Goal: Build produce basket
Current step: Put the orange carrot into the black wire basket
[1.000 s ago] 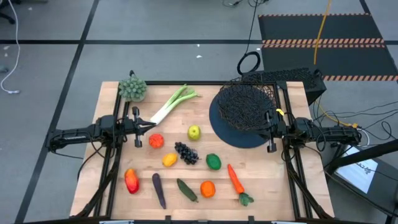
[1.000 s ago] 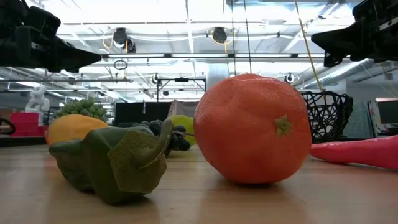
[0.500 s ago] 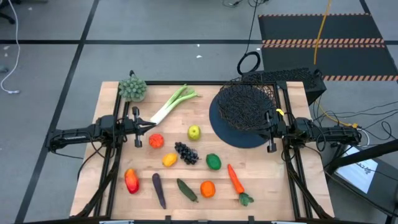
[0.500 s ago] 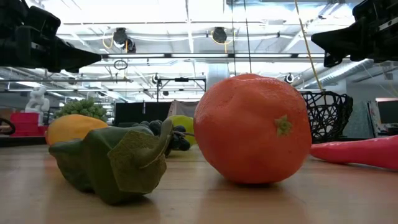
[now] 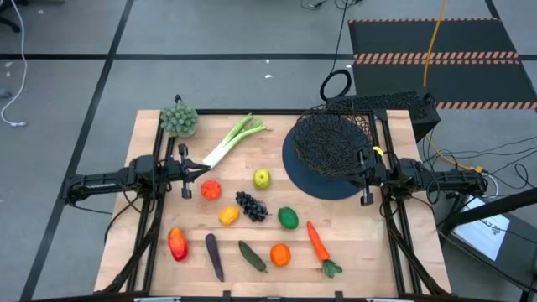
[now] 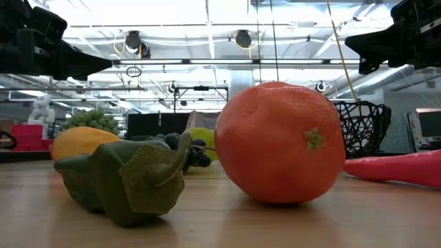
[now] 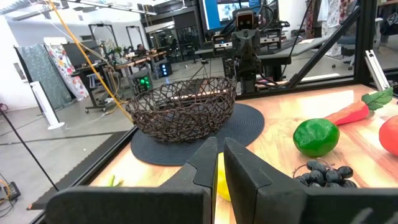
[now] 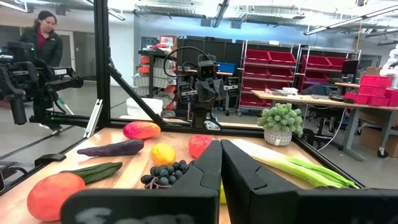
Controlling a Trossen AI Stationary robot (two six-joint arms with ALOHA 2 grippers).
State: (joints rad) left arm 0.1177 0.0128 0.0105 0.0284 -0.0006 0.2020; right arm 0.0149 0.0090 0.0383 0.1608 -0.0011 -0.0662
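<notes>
Orange (image 6: 279,142) fills the low view beside the cucumber (image 6: 120,179), hiding part of the table; the high view alone shows all the produce spread on bare wood, none inside the basket (image 5: 329,143) at the far right. No writing is legible. The left gripper (image 5: 201,169) and right gripper (image 5: 359,174) hover at opposite sides, fingers nearly together, empty. Beyond, a person (image 8: 43,34) stands.

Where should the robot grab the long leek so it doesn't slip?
Probably across the white stalk of the leek, near its middle, coming straight down from above. It lies flat on the table, slanting from its white end near the left gripper up to the splayed green leaves. The stalk is narrow and even; the leaves fan out and would likely bend.
</notes>
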